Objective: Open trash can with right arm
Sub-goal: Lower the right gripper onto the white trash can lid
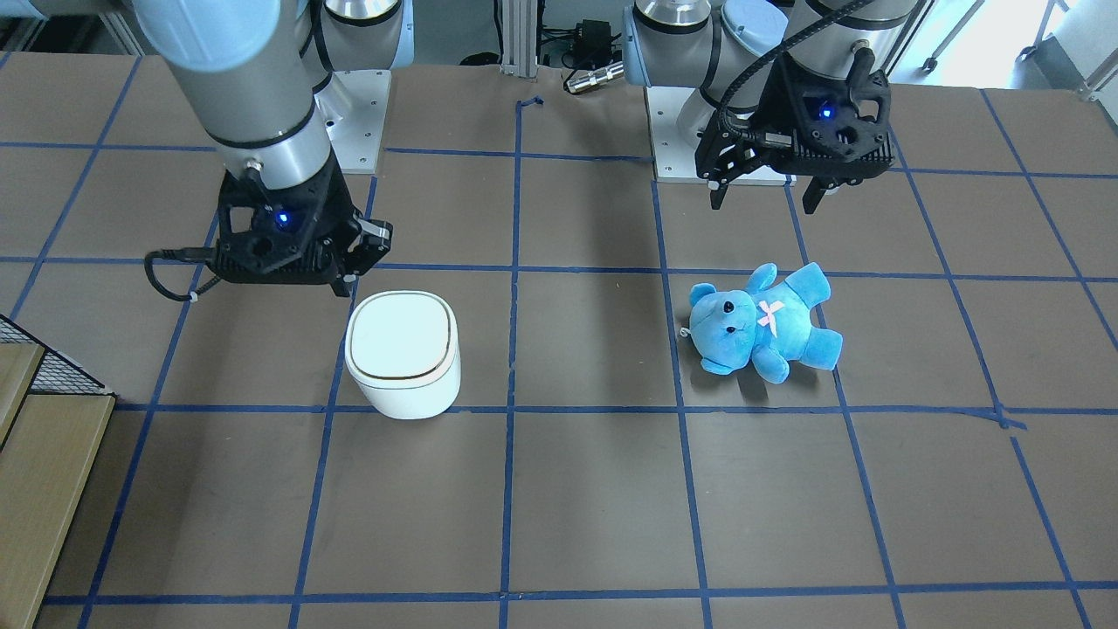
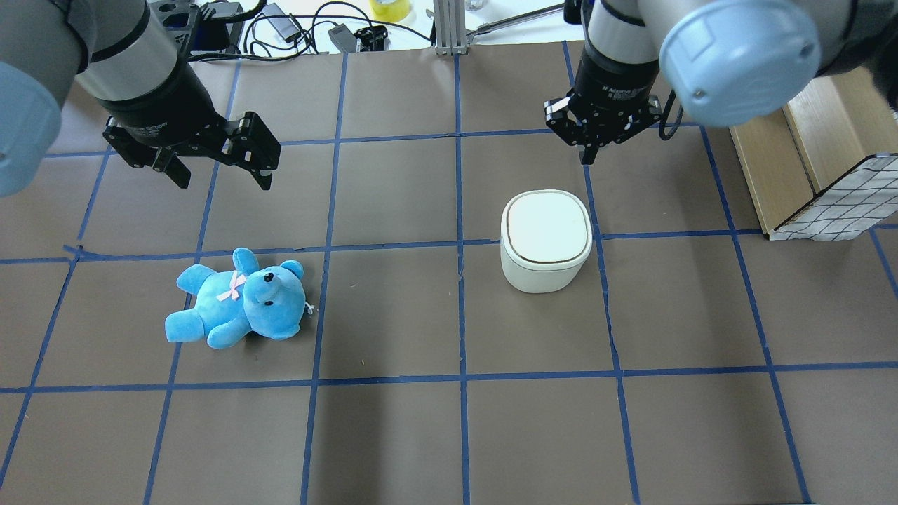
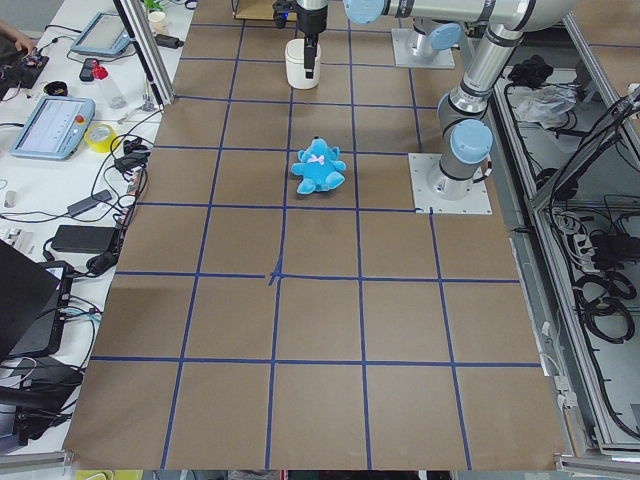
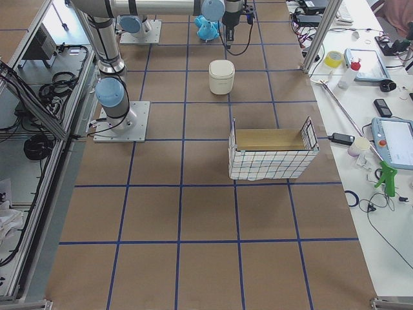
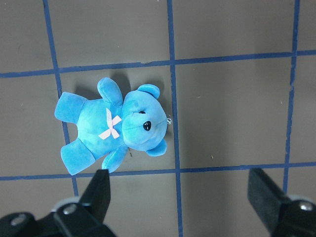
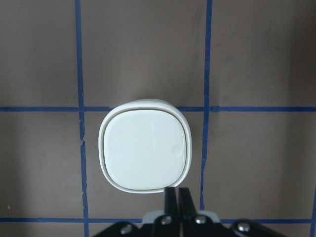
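The white trash can (image 2: 546, 235) stands on the table with its flat lid shut; it also shows in the front view (image 1: 402, 349) and sits mid-picture in the right wrist view (image 6: 145, 150). My right gripper (image 2: 586, 154) is shut and empty. It hovers just off the can's robot-side edge (image 1: 349, 284), and in the right wrist view its closed fingertips (image 6: 177, 195) sit at the lid's near rim. My left gripper (image 2: 222, 181) is open and empty, above the table behind a blue teddy bear (image 2: 238, 298), which shows above its fingers in the left wrist view (image 5: 113, 123).
A wire-mesh basket with a cardboard box (image 2: 828, 189) stands to the right of the can, beyond my right arm; it is also in the exterior right view (image 4: 271, 155). Blue tape lines grid the brown table. Cables and tools lie beyond the far edge.
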{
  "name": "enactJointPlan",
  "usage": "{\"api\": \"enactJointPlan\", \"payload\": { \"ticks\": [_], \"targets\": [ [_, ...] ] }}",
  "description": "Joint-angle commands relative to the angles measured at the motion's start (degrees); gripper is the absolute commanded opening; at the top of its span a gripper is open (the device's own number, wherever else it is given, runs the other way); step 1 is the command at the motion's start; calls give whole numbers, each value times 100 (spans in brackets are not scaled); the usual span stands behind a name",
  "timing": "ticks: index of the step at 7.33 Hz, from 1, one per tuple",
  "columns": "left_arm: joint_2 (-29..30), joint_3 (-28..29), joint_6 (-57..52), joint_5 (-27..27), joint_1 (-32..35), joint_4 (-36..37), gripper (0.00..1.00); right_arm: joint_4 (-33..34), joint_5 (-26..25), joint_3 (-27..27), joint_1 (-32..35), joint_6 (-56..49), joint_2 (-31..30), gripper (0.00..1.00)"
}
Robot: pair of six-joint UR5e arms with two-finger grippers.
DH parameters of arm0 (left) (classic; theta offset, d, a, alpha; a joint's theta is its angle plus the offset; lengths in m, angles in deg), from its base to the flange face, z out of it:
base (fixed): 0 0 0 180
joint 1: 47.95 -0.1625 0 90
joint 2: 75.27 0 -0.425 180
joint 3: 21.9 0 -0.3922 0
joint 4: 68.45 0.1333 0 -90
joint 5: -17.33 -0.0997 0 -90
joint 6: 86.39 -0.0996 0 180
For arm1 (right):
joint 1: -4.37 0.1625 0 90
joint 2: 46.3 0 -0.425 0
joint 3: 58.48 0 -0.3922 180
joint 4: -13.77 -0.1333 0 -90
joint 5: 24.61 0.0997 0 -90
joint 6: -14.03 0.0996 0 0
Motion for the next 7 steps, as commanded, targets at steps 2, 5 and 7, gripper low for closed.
{"api": "enactJointPlan", "payload": {
  "ticks": [2, 5, 7],
  "targets": [
    [0, 0, -2, 0, 0, 0, 100, 1702, -7, 1305, 4, 38, 182, 0],
    [0, 0, -2, 0, 0, 0, 100, 1879, -25, 1447, 4, 38, 262, 0],
    [0, 0, 7, 0, 0, 0, 100, 1844, -25, 1438, 4, 38, 253, 0]
  ]
}}
